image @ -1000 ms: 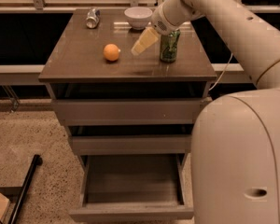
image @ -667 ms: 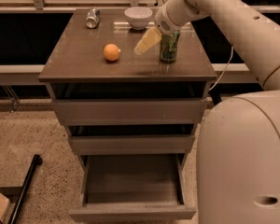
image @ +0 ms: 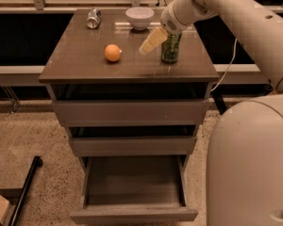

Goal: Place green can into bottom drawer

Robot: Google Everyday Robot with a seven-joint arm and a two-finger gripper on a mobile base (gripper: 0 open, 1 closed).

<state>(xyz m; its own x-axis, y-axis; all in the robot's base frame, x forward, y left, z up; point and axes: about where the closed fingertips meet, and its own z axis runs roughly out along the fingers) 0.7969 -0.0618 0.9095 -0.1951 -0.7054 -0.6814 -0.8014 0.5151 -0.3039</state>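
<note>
The green can [image: 171, 49] stands upright on the right side of the cabinet top [image: 85, 62]. My gripper [image: 160, 39] is at the end of the white arm coming from the upper right. It sits low over the can's top and left side, and its pale tip sticks out to the can's left. Whether it touches the can is not visible. The bottom drawer [image: 132, 214] is pulled out below the two closed drawers, and its tray is empty.
An orange [image: 112, 52] lies left of the can. A white bowl [image: 139, 17] and a crushed silver can [image: 93, 18] stand at the back of the top. My white base [image: 250, 164] fills the lower right. A black pole [image: 23, 192] lies on the floor at left.
The gripper has shifted slightly right, closer to the can. The can, orange and drawer stand as before.
</note>
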